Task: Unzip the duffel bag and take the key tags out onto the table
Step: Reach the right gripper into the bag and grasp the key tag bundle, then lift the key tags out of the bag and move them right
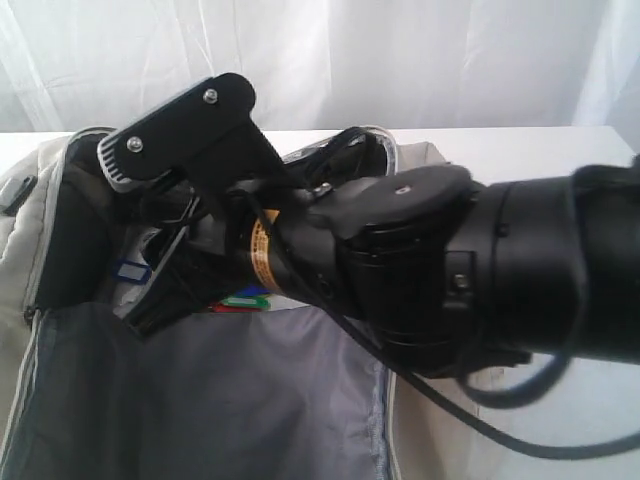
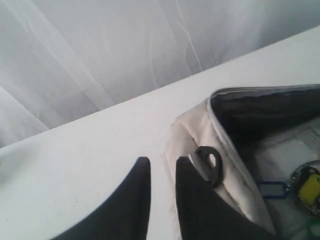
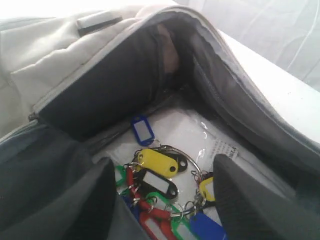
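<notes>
Exterior view: right arm (image 1: 420,260) reaches into unzipped duffel bag (image 1: 40,220) on table (image 1: 520,145); key tags (image 1: 240,300) peek out beside it, inside bag.
Left wrist view: left claw (image 2: 162,167) over table, just beside bag's end, near black ring (image 2: 209,165); jaws narrowly apart, empty.
Right wrist view: right claw (image 3: 164,165) half open, straddling key tags on clear packet (image 3: 200,132) in bag, gripping nothing.

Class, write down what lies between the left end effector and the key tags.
The duffel bag's cream end wall, with its black D-ring, separates the left end effector from the key tags inside; the left wrist view shows this.
</notes>
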You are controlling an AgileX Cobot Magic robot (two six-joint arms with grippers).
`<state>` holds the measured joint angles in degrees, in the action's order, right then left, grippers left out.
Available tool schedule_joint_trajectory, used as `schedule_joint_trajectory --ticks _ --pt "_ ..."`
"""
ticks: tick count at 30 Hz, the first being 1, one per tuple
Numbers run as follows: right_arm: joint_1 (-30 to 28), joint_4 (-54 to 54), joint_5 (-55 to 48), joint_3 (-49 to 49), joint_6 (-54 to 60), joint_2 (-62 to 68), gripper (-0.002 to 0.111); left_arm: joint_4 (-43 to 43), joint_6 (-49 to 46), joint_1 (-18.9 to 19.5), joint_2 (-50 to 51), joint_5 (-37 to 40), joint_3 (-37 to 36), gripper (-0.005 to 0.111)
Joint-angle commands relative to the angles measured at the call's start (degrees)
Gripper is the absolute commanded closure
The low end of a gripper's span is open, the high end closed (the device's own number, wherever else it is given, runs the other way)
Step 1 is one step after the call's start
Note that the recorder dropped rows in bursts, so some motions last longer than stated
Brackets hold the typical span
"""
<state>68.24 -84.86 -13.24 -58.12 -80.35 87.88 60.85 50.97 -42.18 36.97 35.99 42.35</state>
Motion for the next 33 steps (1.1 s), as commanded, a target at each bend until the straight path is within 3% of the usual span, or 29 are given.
schedule_joint_trajectory --ticks 1,9,13,21,25,29,33 --pt "-2.1 -0.8 -3.2 -3.1 0.2 5.4 0.054 10.4 12.1 -0.3 -0.6 1.7 -3.9 0.082" --pt "-6.6 -0.8 -3.2 -5.8 0.2 15.0 0.05 25.9 32.1 -0.3 -2.2 6.8 -9.8 0.082" --pt "-8.4 -0.5 -3.2 -7.3 -2.3 19.4 0.035 27.0 32.7 -0.3 -2.2 8.8 -12.4 0.082" --pt "-8.9 -0.4 -0.2 -11.0 -11.9 26.3 0.035 28.3 32.7 -0.3 -2.2 8.4 -16.2 0.082" --pt "-8.9 0.0 3.6 -13.2 -16.0 29.5 0.059 28.5 32.7 -0.3 -2.2 8.3 -16.6 0.082" --pt "-8.9 0.3 3.6 -13.2 -16.0 29.2 0.104 28.3 32.7 -0.3 -2.2 8.4 -16.6 0.082" --pt "-8.9 0.3 2.7 -13.2 -15.8 22.8 0.108 27.7 32.9 -0.3 -2.2 8.4 -16.6 0.082"
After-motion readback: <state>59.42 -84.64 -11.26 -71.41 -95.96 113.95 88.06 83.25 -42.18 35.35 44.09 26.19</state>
